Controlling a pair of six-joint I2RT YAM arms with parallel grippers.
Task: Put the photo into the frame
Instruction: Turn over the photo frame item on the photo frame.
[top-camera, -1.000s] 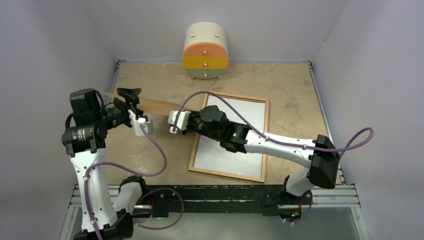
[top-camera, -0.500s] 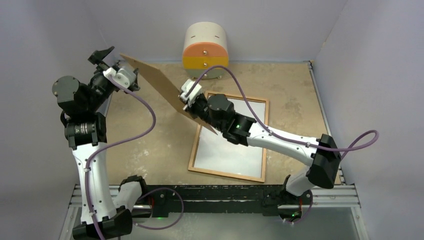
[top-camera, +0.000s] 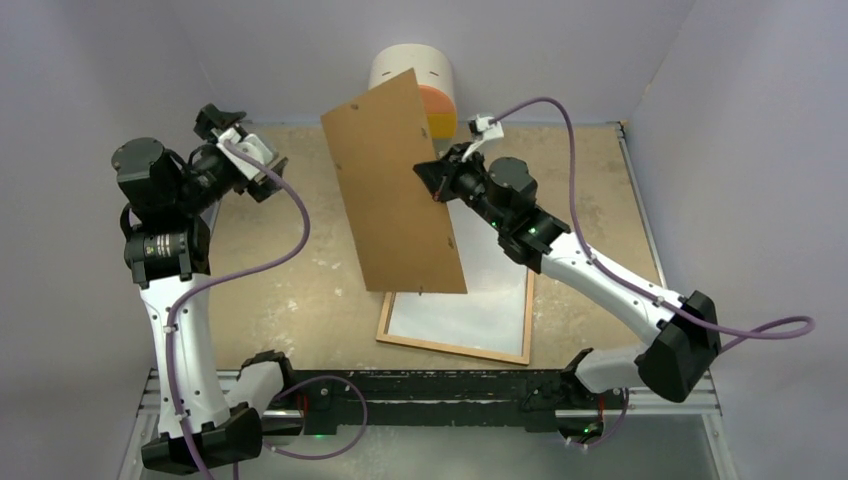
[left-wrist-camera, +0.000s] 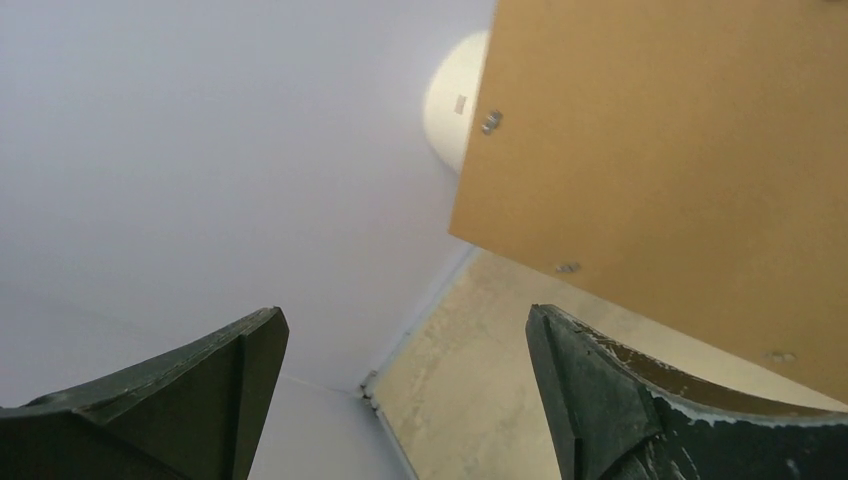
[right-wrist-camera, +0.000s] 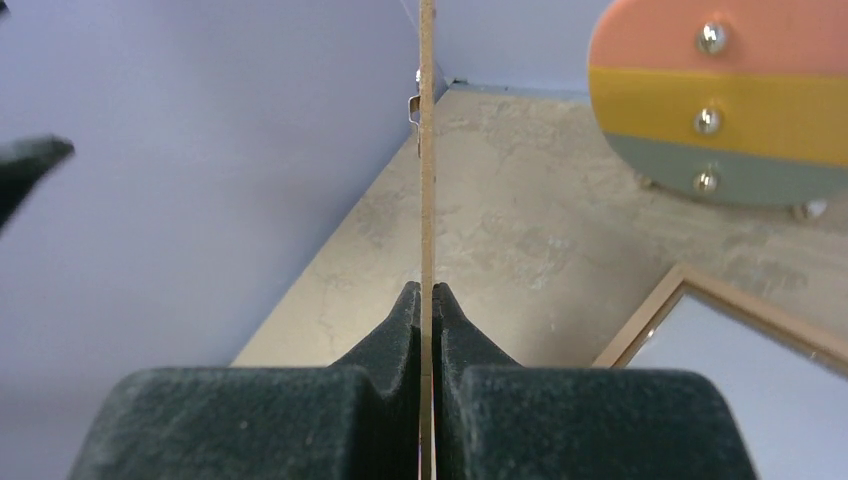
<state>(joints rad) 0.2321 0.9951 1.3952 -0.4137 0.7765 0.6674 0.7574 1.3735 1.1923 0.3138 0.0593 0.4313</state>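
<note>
My right gripper (top-camera: 437, 180) is shut on the right edge of the plain brown backing board (top-camera: 395, 185) and holds it upright and raised, above the frame's left side. In the right wrist view the fingers (right-wrist-camera: 405, 320) pinch the thin board edge (right-wrist-camera: 427, 150). The frame (top-camera: 450, 349) of thin wood lies flat on the table and a white surface fills it; I cannot tell if that is the photo's white reverse. No printed picture shows. My left gripper (top-camera: 255, 150) is open and empty at the far left, apart from the board (left-wrist-camera: 680, 150).
A round drawer unit (top-camera: 440, 85) with orange, yellow and grey fronts stands at the back wall, partly behind the board; it shows in the right wrist view (right-wrist-camera: 720, 100). Grey walls close in the table on three sides.
The board went from raised and nearly edge-on in the top view, held by my right gripper with the left one open around its end, to higher and showing its broad side. My left gripper opened wider and drew back left. My right arm swung up and right.
</note>
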